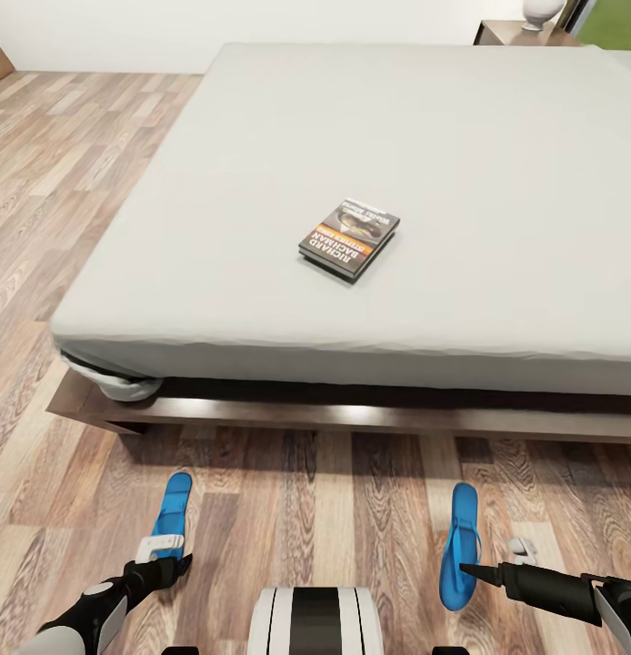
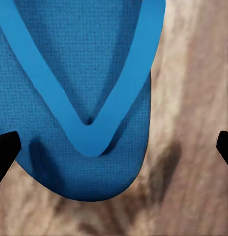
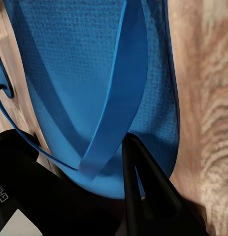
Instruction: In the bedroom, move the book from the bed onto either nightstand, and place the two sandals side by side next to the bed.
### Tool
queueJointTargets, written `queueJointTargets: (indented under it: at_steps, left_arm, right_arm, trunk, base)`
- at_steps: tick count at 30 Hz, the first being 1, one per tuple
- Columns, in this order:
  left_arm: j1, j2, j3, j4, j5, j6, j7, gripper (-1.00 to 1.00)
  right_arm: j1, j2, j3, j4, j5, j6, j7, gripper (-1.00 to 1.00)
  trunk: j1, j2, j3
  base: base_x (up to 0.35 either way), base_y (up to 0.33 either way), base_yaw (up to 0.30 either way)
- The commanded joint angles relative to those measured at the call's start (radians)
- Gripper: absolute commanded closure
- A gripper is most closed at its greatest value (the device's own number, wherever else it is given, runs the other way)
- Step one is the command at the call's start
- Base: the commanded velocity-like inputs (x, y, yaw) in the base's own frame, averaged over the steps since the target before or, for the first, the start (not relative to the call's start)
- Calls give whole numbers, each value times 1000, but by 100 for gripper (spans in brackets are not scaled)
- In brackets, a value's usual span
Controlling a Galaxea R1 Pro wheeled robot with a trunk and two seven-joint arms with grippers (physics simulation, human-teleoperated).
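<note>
Wood-plank floor (image 1: 261,509) runs under both arms at the foot of the bed. Nearest, at seven o'clock, the left gripper (image 1: 165,557) hangs spread over the left sandal (image 1: 173,509), fingertips (image 2: 5,150) wide apart and grasping nothing. At five o'clock the right gripper (image 1: 497,564) sits at the right sandal (image 1: 459,544), one finger (image 3: 138,187) beside its strap – whether it has closed on anything I cannot tell. The sandals lie well apart, both near the bed frame (image 1: 352,414). They look light, floppy foam; pinching a sole edge or the thong strap seems safest. Farther, at twelve o'clock, the book (image 1: 349,238) lies on the grey mattress (image 1: 215,182) – thin, stiff, best taken at an edge. A nightstand (image 1: 511,35) shows at one o'clock.
</note>
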Motion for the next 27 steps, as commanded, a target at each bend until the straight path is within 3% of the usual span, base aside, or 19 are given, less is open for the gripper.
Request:
queueJointTargets:
  at_steps: [1, 27]
  left_arm:
    - [-1, 0, 8, 0, -11, -4, -4, -100]
    - [-1, 0, 8, 0, -11, -3, -4, -100]
  right_arm:
    - [0, 0, -5, 0, 1, 15, 8, 100]
    - [-1, 0, -5, 0, 1, 15, 8, 100]
  trunk:
    - [-1, 0, 3]
    - [-12, 6, 104]
  base:
    - [0, 0, 0]
    - [0, 0, 0]
